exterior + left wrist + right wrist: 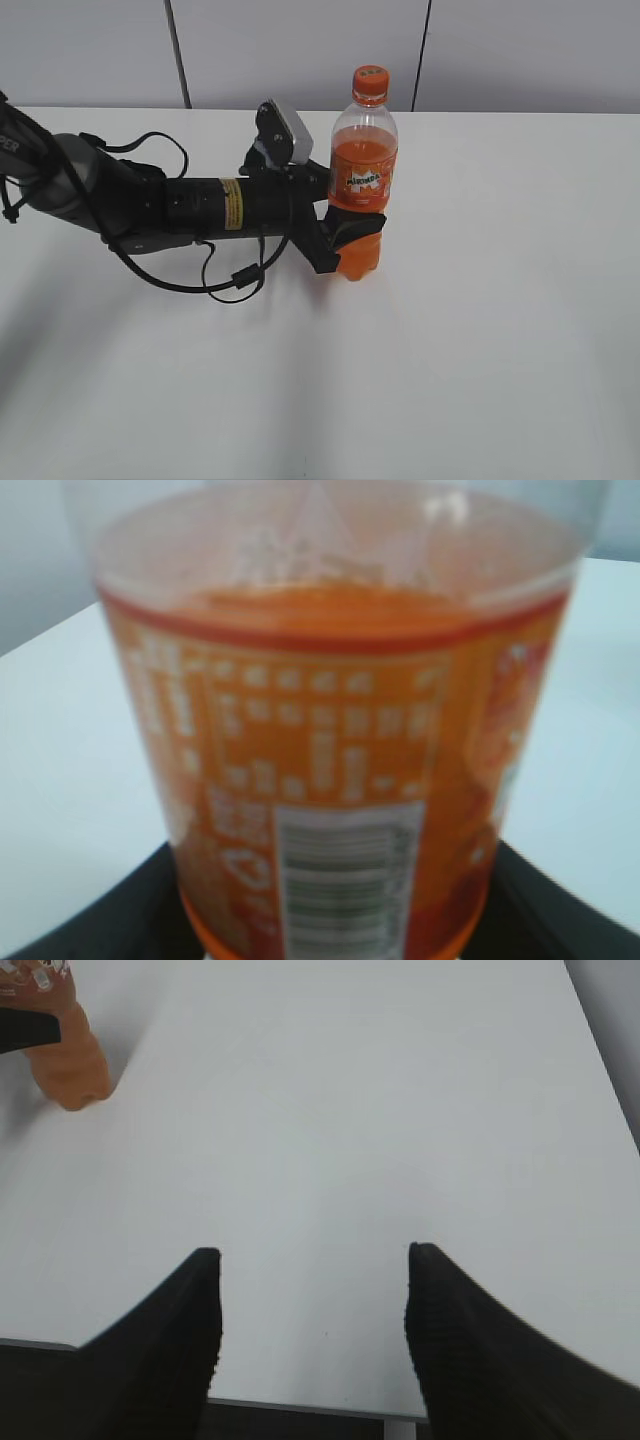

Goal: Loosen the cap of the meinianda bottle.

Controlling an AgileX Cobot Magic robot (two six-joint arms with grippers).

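Item 1. Meinianda bottle (363, 180): clear plastic, orange drink, orange label with logo; stands upright on the white table (480, 330), upper centre of the exterior frame, just right of the arm. The liquid reaches roughly the shoulder, with a clear neck above. In the left wrist view the bottle (335, 730) fills nearly the whole frame, blurred, with the barcode panel and white print facing the camera. In the right wrist view only its lower part (68, 1065) shows, far upper left corner.

Item 2. Cap (370, 84): orange, ribbed, seated on the bottle neck at the top of the exterior frame. No gripper touches it.

Item 3. Left gripper (345, 235): at the end of the black arm lying in from the left edge of the exterior frame; its dark fingers (355, 222) are closed around the lower body of the bottle, below the label logo. In the left wrist view dark finger parts appear at both lower corners, flanking the bottle base.

Item 4. Right gripper (312, 1290): seen only in the right wrist view, bottom of frame; two black fingers (190, 1320) spread wide apart, bare table between them, holding nothing, well apart from the bottle.

Item 5. Wall: grey panels behind the table, top of the exterior frame.
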